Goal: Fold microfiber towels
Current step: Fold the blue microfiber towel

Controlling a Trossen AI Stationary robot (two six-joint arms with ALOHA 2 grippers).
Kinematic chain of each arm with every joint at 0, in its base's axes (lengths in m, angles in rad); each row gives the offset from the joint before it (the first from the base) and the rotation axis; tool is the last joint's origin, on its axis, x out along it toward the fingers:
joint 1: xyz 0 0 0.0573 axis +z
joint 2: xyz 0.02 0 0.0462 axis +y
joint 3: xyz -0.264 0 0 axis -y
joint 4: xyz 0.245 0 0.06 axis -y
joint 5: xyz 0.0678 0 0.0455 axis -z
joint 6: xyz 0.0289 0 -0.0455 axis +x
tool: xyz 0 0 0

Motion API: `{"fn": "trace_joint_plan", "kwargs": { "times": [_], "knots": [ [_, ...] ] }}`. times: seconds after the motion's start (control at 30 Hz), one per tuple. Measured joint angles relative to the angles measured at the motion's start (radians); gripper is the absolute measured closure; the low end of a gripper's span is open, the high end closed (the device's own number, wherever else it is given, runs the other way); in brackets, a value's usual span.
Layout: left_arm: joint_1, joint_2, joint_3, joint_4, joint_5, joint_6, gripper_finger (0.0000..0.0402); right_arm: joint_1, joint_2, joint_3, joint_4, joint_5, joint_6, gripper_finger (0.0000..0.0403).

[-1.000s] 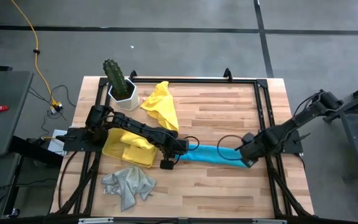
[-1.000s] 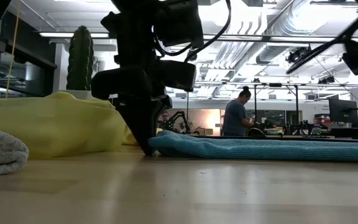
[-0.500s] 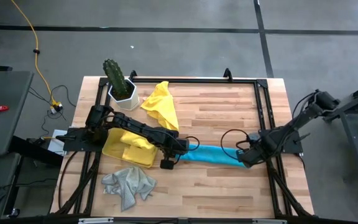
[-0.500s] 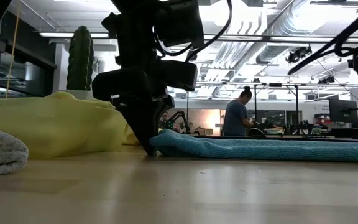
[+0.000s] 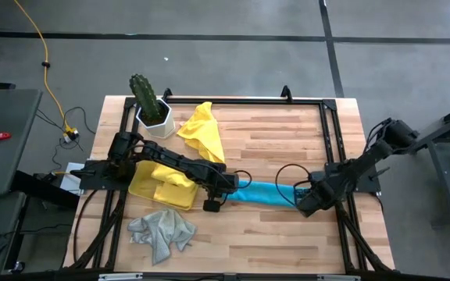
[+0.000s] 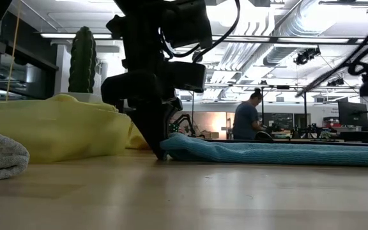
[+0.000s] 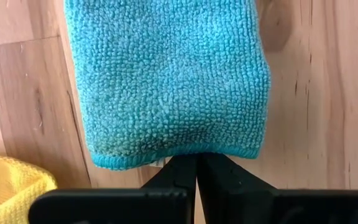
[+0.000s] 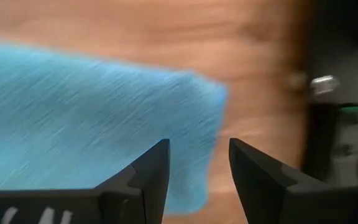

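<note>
I see the turquoise towel (image 5: 266,193) stretched into a long flat band on the table, its one end just beside the yellow tray (image 5: 141,185). A crumpled yellow towel (image 5: 202,131) lies heaped beyond the tray's far corner, another yellow towel (image 5: 169,178) sits bunched inside the tray, and the grey towel (image 5: 161,231) lies rumpled just in front of it.

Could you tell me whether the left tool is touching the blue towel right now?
Touching. In the left wrist view, the left tool is shut, its tips pinching the hem of the blue towel; the low view shows it planted at that towel's end.
</note>
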Motion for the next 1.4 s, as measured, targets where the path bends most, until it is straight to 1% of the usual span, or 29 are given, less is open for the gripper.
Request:
{"fn": "trace_joint_plan", "kwargs": {
  "times": [0.1,0.23,0.33,0.43,0.5,0.63,0.7,0.77,0.83,0.93,0.97,1.07,1.17,1.27,1.4],
  "knots": [
    [0.000,0.000,0.000,0.001,0.000,0.000,0.0401,0.000,0.025,0.000,-0.034,-0.011,0.040,0.0245],
    [0.000,0.000,0.000,0.000,0.000,0.000,0.0401,0.000,0.033,0.000,0.005,-0.027,0.041,0.0245],
    [0.000,0.000,0.000,0.000,0.001,-0.009,0.0401,0.000,0.035,-0.051,0.130,-0.033,0.045,0.0245],
    [0.000,0.000,0.001,-0.003,0.002,-0.027,0.0401,0.000,0.020,-0.124,0.233,-0.039,0.094,0.0245],
    [0.000,0.000,0.002,-0.005,0.004,-0.033,0.0401,0.000,0.015,-0.132,0.235,-0.038,0.106,0.0245],
    [0.000,0.000,0.002,-0.007,0.005,-0.045,0.0401,-0.005,-0.005,-0.128,0.144,-0.029,0.108,0.0251],
    [0.000,0.000,0.002,-0.009,0.009,-0.050,0.0401,-0.006,-0.011,-0.136,0.121,-0.014,0.104,0.0264],
    [0.000,0.000,0.002,-0.010,0.011,-0.054,0.0401,-0.006,-0.010,-0.144,0.130,-0.003,0.091,0.0286],
    [0.000,0.000,0.002,-0.013,0.018,-0.054,0.0401,-0.006,-0.012,-0.147,0.137,0.006,0.077,0.0320],
    [0.000,0.000,0.002,-0.014,0.019,-0.057,0.0401,0.008,-0.024,-0.149,0.140,0.029,0.051,0.0383],
    [0.000,0.002,0.003,-0.013,0.019,-0.060,0.0401,0.010,-0.030,-0.145,0.136,0.034,0.040,0.0392],
    [0.000,0.005,0.003,-0.012,0.012,-0.093,0.0401,0.024,-0.044,-0.122,0.077,0.052,0.035,0.0385],
    [-0.001,0.017,0.003,-0.008,0.005,-0.098,0.0401,0.041,-0.064,-0.068,0.012,0.083,0.018,0.0397],
    [-0.001,0.027,0.003,0.001,-0.001,-0.098,0.0401,0.055,-0.083,-0.025,-0.056,0.116,-0.010,0.0397],
    [-0.001,0.027,0.002,0.028,-0.006,-0.098,0.0401,0.065,-0.107,0.028,-0.069,0.130,-0.070,0.0400]
  ]
}}
